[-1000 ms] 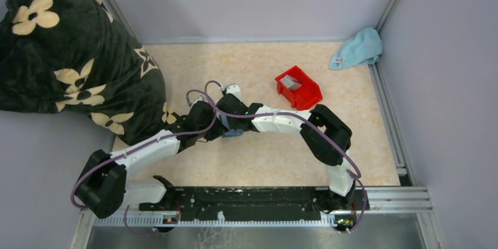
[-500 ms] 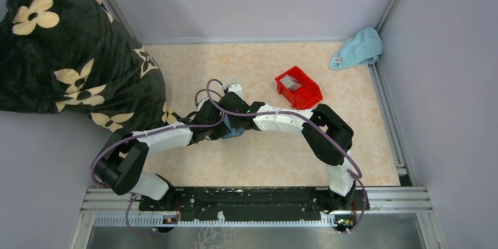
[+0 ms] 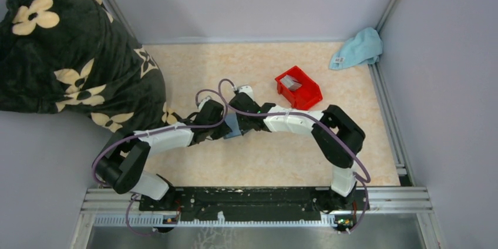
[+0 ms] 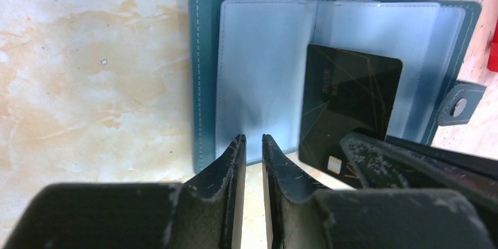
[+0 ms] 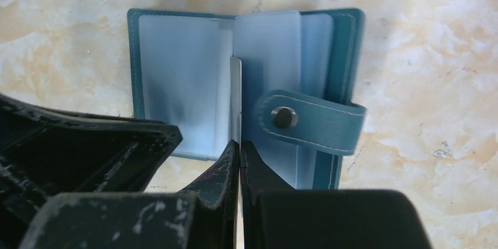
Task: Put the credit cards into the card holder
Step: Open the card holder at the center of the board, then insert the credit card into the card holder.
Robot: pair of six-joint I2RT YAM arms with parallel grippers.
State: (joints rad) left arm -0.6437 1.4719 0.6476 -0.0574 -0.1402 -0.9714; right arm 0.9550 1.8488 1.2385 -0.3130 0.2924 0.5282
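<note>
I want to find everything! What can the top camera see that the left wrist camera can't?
Only the top view shows the light blue cloth, the flowery blanket and grey cards in the red bin. Only the left wrist view shows the clear pockets and the dark credit card pinched by the right hand. Both show the teal card holder and the left hand.

Bright, even, diffuse light. Soft, faint shadows on surface. Wrist views sharp mid-frame; near fingers slightly blurred.
</note>
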